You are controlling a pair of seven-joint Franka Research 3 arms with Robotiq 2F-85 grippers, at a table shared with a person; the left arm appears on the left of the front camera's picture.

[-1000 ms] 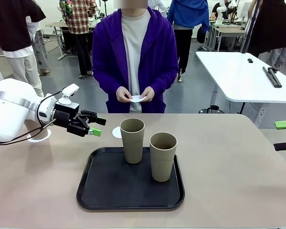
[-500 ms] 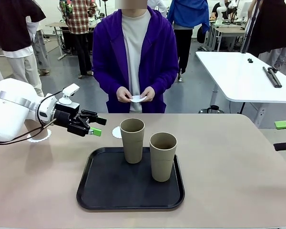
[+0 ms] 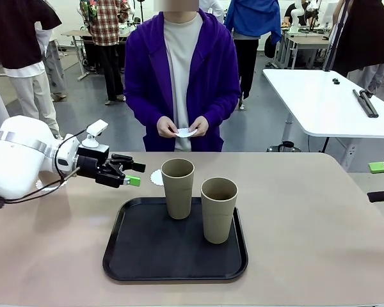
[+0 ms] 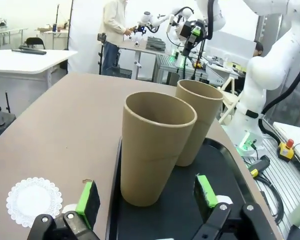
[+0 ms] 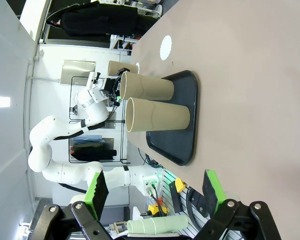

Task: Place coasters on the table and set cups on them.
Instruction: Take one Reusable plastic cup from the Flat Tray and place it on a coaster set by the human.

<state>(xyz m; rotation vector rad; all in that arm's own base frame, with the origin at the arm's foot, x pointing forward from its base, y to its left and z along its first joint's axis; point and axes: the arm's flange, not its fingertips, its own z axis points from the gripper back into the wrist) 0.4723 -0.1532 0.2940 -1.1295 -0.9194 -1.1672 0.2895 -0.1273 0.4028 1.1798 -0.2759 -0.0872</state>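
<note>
Left end effector (image 3: 134, 174) gapes open and empty, the cups (image 3: 178, 188) upright on the tray (image 3: 176, 259) just ahead of it, a coaster (image 3: 155, 178) on the table (image 3: 307, 224) beside it, right end effector (image 5: 155, 192) open too.

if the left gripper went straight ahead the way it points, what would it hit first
Likely the nearer tan cup on the black tray, which lines up between the left gripper's open fingers.
</note>
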